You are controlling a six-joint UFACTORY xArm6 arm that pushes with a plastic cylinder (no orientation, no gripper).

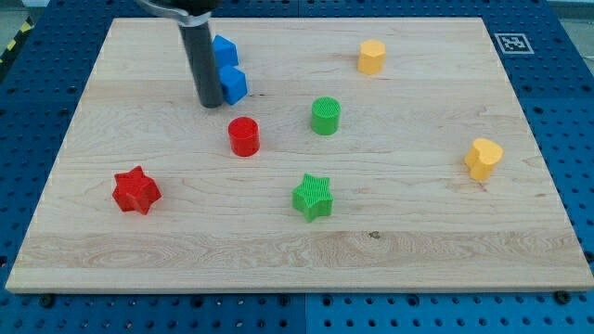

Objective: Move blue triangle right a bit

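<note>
My tip (211, 102) rests on the board at the view's upper left, touching the left side of a blue block (233, 83); its shape is partly hidden by the rod. A second blue block (225, 50) sits just above it, also partly hidden behind the rod. I cannot tell for certain which of the two is the triangle. A red cylinder (244, 136) stands a little below and right of my tip.
A green cylinder (326, 116) is at centre, a green star (313, 197) below it, a red star (136, 191) at lower left, a yellow hexagon block (371, 57) at top, a yellow heart block (483, 158) at right. All lie on the wooden board (445, 241).
</note>
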